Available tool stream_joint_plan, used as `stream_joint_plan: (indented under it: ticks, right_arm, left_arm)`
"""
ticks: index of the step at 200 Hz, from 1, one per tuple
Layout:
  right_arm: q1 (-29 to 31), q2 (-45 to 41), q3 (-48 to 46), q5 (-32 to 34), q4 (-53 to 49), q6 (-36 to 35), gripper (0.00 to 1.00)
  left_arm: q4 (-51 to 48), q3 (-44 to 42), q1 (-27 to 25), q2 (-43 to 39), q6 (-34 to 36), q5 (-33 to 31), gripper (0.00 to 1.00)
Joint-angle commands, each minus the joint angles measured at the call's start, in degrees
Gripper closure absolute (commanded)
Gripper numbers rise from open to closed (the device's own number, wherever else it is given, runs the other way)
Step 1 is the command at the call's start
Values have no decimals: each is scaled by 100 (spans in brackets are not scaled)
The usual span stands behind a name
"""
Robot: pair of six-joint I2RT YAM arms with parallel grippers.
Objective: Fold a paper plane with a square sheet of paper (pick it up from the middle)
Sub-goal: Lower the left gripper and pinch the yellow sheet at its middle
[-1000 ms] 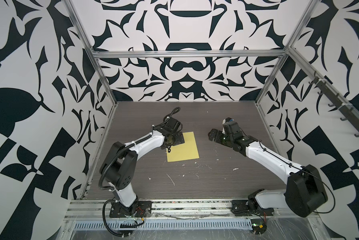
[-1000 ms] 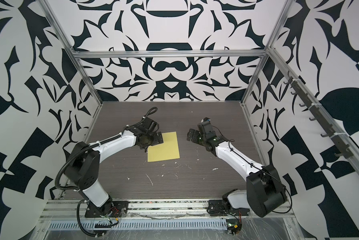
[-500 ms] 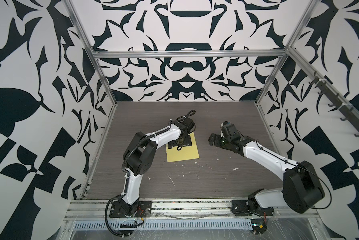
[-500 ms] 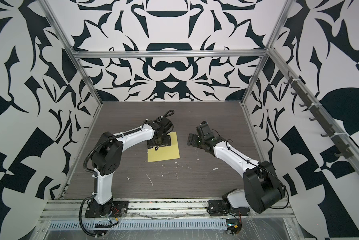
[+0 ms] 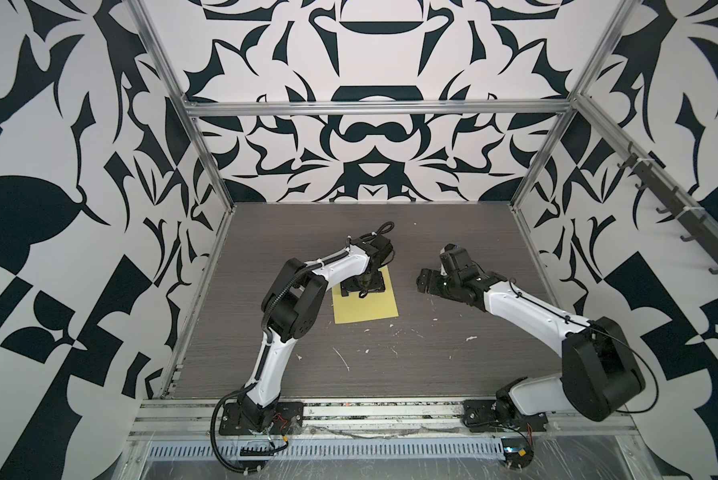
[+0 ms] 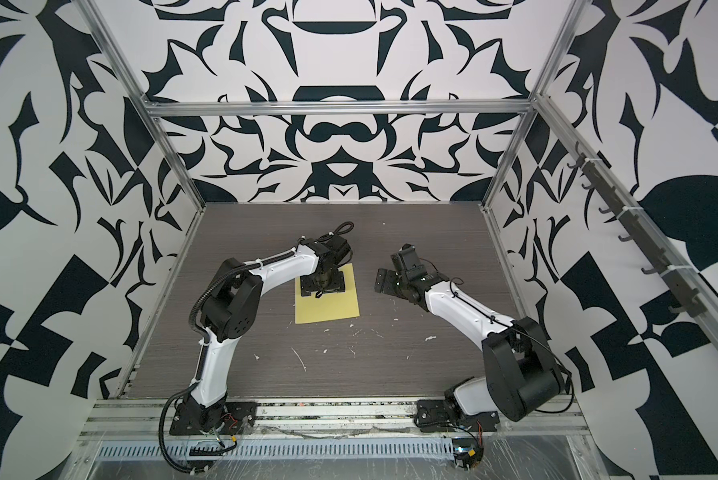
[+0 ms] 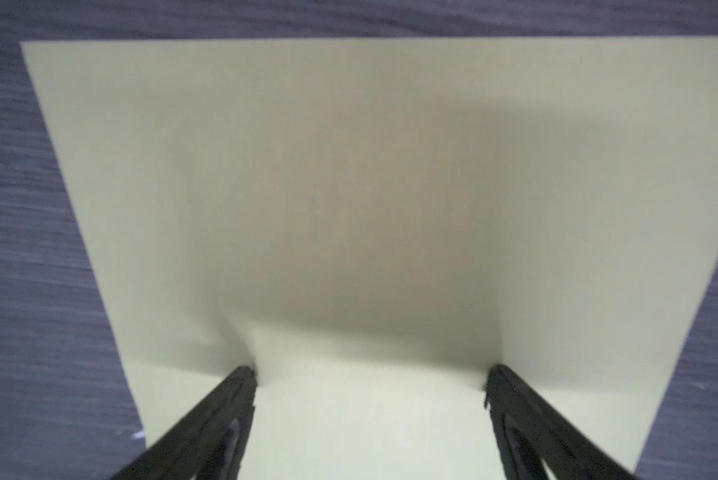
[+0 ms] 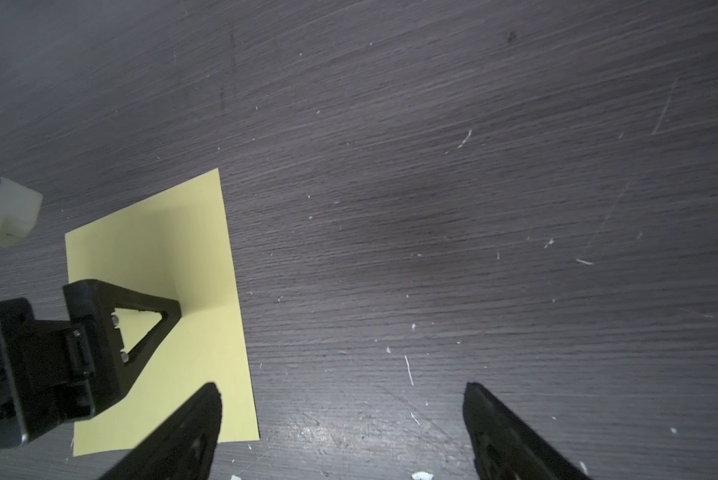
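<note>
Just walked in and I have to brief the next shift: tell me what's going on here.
The left gripper is down on the square sheet of paper, jaws wide, both fingertips touching it; the paper looks slightly puckered between them. The sheet lies unfolded on the table, so no plane yet. The right gripper hovers open over the table beside the sheet, holding nothing.
</note>
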Motion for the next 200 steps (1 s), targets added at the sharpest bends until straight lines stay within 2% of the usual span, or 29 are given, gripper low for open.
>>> stream_joint_plan:
  ticks: [1, 91, 135, 143, 200]
  right_arm:
    - [17, 10, 40, 24, 64, -64, 6]
    - [14, 123, 45, 26, 73, -21, 8]
    - [14, 142, 71, 16, 57, -2, 8]
    - [14, 152, 75, 13, 57, 7, 8]
    - [14, 172, 64, 12, 52, 33, 9]
  left_arm:
    - [-380, 96, -1, 254, -64, 31, 10]
    - [-104, -418, 19, 525, -107, 235, 14]
    - [-130, -485, 41, 559, -106, 120, 14]
    - [-107, -514, 41, 562, -108, 122, 19]
    - [28, -647, 85, 579, -109, 210, 26]
